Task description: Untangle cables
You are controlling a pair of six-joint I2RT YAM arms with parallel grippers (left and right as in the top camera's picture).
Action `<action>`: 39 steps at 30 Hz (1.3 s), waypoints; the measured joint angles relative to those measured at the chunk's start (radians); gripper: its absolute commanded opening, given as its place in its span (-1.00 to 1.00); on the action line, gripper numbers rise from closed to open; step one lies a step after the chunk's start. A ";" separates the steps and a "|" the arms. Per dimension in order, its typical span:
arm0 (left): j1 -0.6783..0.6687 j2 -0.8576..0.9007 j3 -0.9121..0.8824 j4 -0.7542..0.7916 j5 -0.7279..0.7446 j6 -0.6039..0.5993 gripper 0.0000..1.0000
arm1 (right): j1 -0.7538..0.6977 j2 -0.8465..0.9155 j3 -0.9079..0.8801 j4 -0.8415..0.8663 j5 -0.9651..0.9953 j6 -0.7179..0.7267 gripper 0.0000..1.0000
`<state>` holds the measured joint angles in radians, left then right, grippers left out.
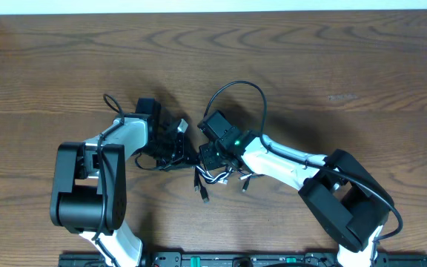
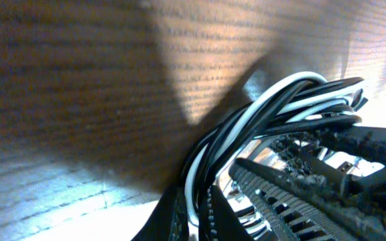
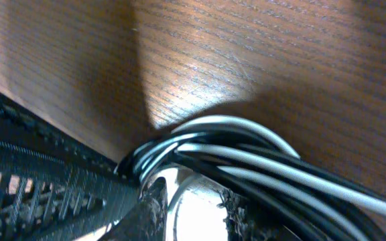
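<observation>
The cables point(image 1: 215, 176), thin black and white cords, hang as a twisted bundle between the two grippers at the table's middle, with plug ends trailing toward the front point(image 1: 204, 194). My left gripper point(image 1: 184, 153) is shut on them. In the left wrist view, white and black strands point(image 2: 280, 107) run down between its fingers point(image 2: 196, 224). My right gripper point(image 1: 212, 157) meets it from the right. In the right wrist view the bundle point(image 3: 246, 154) lies across its narrowly parted fingertips point(image 3: 200, 207), which do not yet grip it.
Brown wooden table point(image 1: 332, 59) all round. Each arm's own black cable loops above its wrist, the left one point(image 1: 112, 104) and the right one point(image 1: 243, 85). The other gripper's ribbed body crowds each wrist view point(image 2: 313, 187) point(image 3: 39, 187).
</observation>
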<state>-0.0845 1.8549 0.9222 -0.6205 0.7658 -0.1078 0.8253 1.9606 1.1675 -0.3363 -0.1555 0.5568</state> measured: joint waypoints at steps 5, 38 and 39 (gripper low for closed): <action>-0.001 0.000 0.000 0.000 0.004 0.000 -0.85 | 0.000 -0.004 -0.007 0.005 0.011 0.003 -0.52; -0.001 0.000 0.000 0.000 0.004 0.000 -0.85 | 0.002 -0.058 -0.048 -0.006 -0.009 -0.006 -0.98; -0.001 0.000 0.000 0.000 0.004 0.000 -0.85 | -0.015 -0.076 -0.051 0.004 -0.042 -0.010 -0.98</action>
<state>-0.0853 1.8549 0.9222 -0.6205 0.7696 -0.1078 0.8101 1.8847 1.1168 -0.3321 -0.1974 0.5465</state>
